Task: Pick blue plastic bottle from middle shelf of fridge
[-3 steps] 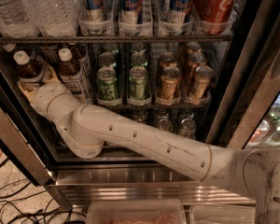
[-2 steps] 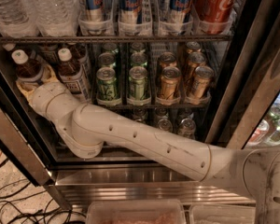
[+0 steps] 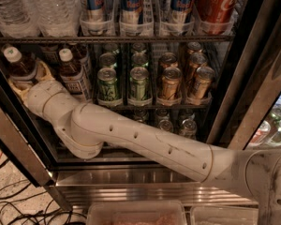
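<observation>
Fridge (image 3: 131, 184), middle shelf (image 3: 150, 108), contents from the left:
- Blue plastic bottle (image 3: 18, 62), far-left lane; white cap, lower body hidden.
- Tool (image 3: 28, 79), at that bottle's base; cannot tell whether it is gripping.
- Second like bottle (image 3: 73, 75), just beside.
- Green cans (image 3: 107, 85), then gold cans (image 3: 169, 82).
- White arm (image 3: 140, 142) crosses the front and hides most of the lower cans (image 3: 165, 124).
- Water bottles (image 3: 18, 6) above, cut off at the top.

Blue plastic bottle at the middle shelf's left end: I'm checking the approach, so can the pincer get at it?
Probably yes. The pincer sits right at the base of the blue plastic bottle, nothing between them; the neighbouring bottle stands apart beside it.
</observation>
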### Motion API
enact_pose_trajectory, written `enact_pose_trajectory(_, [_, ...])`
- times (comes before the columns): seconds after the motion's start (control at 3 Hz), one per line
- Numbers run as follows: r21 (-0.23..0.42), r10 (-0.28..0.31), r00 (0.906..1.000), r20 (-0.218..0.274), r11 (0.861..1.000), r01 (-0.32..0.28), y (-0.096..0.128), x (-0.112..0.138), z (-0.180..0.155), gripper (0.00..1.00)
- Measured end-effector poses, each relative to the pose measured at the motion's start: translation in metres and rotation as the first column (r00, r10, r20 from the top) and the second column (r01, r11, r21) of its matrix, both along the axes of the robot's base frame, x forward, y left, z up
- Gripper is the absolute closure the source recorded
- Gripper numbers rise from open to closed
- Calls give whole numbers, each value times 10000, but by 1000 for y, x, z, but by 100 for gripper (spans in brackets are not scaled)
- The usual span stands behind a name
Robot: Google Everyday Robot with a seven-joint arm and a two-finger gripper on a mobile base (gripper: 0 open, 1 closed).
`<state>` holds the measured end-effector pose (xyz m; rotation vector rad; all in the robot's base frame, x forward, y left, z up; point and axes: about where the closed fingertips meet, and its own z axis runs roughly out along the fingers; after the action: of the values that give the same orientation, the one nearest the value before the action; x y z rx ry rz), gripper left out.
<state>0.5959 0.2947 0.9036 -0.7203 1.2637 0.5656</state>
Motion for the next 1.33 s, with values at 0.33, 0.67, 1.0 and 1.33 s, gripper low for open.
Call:
enact_pose_trajectory(0.33, [25, 383, 9987, 328, 9993, -384, 0, -17, 16, 100])
enact_pose_trajectory(0.67, [-121, 763, 9971, 83, 9970, -762, -7, -33, 21, 100])
enact_pose_trajectory(1.0, [-129, 779, 9969, 71, 9969, -778, -8, -34, 18, 100])
enact_pose_trajectory(1.33, [-146, 806, 9967, 47, 9966, -806, -8, -35, 16, 100])
